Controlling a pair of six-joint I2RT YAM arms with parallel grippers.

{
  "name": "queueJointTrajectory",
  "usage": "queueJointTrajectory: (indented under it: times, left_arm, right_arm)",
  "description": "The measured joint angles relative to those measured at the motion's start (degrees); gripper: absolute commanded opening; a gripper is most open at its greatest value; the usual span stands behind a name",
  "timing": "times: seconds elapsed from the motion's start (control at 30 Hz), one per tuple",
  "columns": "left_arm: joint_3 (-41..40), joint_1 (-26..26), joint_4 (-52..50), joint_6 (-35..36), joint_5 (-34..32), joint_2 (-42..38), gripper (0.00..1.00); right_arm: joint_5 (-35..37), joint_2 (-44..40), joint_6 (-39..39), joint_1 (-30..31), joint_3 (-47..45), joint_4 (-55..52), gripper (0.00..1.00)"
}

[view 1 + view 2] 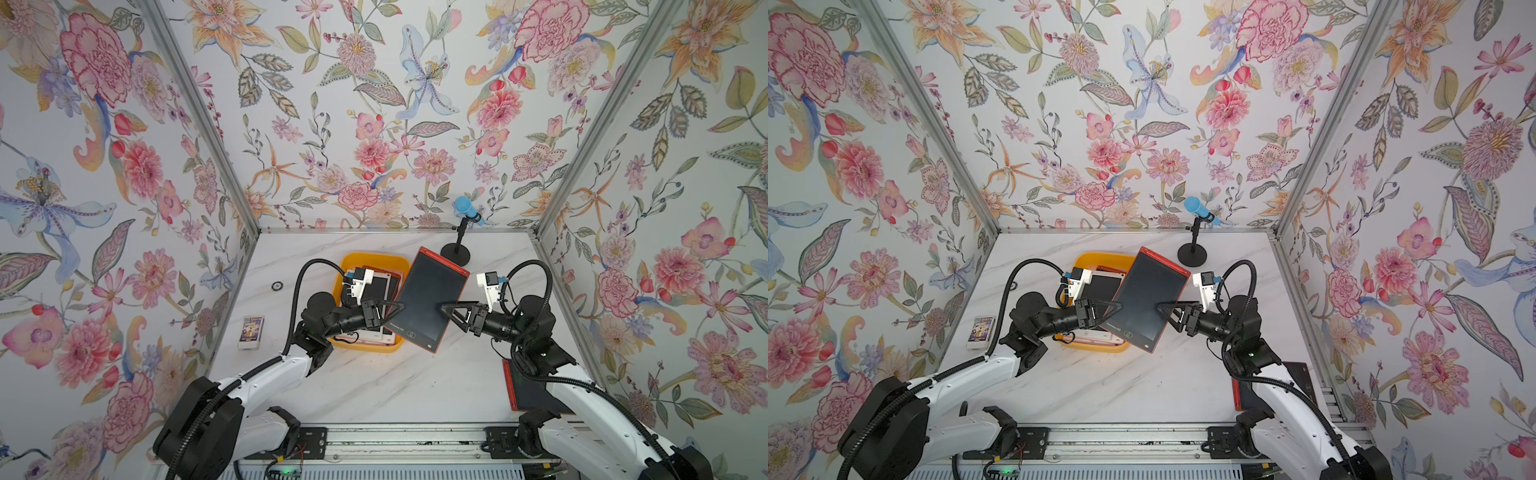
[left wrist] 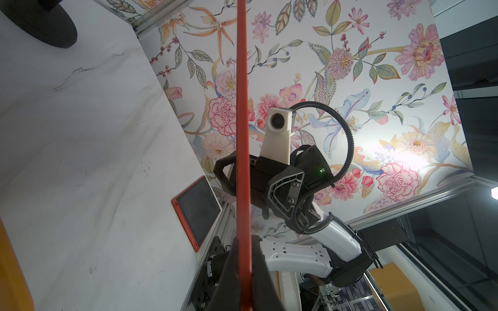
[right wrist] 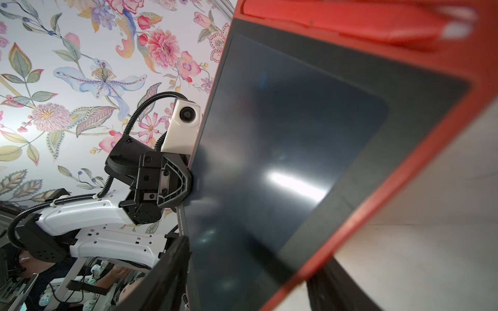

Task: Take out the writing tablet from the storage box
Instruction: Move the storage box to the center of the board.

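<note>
Both top views — writing tablet (image 1: 428, 297) tight in left tool (image 1: 400, 306), opposite edge inside wide right tool (image 1: 444, 307)

**Red, Orange, Marble**

Between the black jaws of the left gripper (image 1: 398, 306) and right gripper (image 1: 444, 308), the writing tablet (image 1: 428, 291) shows a dark grey screen framed in red. By the left jaws, the storage box (image 1: 374, 257) is yellow-orange. The table (image 1: 395, 386) is white, grey-veined marble.

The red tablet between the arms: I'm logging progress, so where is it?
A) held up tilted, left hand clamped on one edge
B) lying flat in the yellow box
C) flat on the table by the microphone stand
A: the left hand pinches one edge of the red tablet, tilted up beside the yellow box; the right hand straddles the opposite edge.
</note>
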Motion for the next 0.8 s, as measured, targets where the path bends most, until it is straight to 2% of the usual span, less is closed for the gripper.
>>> queueJointTrajectory:
  times: [0.17, 0.47, 0.8]
  left_arm:
    - [0.0, 0.0, 3.7, -1.5, 1.2, 2.7, 0.0]
    - [0.0, -0.1, 9.3, -4.1, 2.6, 5.7, 0.0]
    - [0.0, -0.1, 10.9, -4.2, 2.8, 6.8, 0.02]
  right_arm:
    - [-0.2, 0.0, 3.1, -0.5, -2.1, 3.8, 0.49]
    - [-0.2, 0.0, 7.0, -1.3, -4.0, 9.4, 0.38]
    - [0.1, -0.3, 10.1, -1.5, -5.9, 12.8, 0.29]
